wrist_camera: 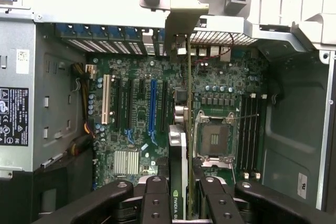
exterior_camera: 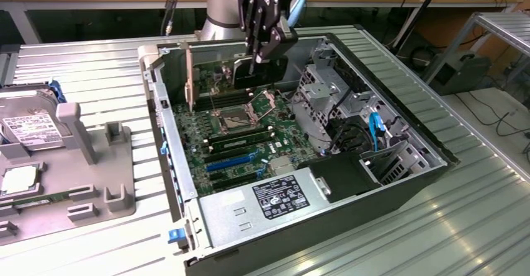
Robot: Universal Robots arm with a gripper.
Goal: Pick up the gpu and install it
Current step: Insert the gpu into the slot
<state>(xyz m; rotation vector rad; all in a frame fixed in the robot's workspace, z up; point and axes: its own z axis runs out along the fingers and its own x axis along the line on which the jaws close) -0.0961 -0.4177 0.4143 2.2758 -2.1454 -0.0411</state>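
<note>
The gpu (exterior_camera: 217, 71) is a thin card with a silver bracket at one end. It hangs upright on its edge inside the open computer case (exterior_camera: 168, 139), above the far part of the motherboard (exterior_camera: 248, 146). My gripper (exterior_camera: 263, 54) is shut on its end away from the bracket. In the wrist view the gpu (wrist_camera: 178, 145) appears edge-on between my fingers (wrist_camera: 153, 200), with my gripper (wrist_camera: 181, 203) closed around it. Its bracket (wrist_camera: 185, 17) reaches the case's rear slot openings. The card lines up between the blue slot (wrist_camera: 152, 103) and the CPU socket (wrist_camera: 214, 140).
A power supply (exterior_camera: 277, 200) fills the case's near end. A metal drive cage (exterior_camera: 331, 96) and blue cables (exterior_camera: 374, 130) stand on the exterior view's right. A grey tray (exterior_camera: 91, 164) holding a silver drive (exterior_camera: 29, 130) sits on the slatted table at the left.
</note>
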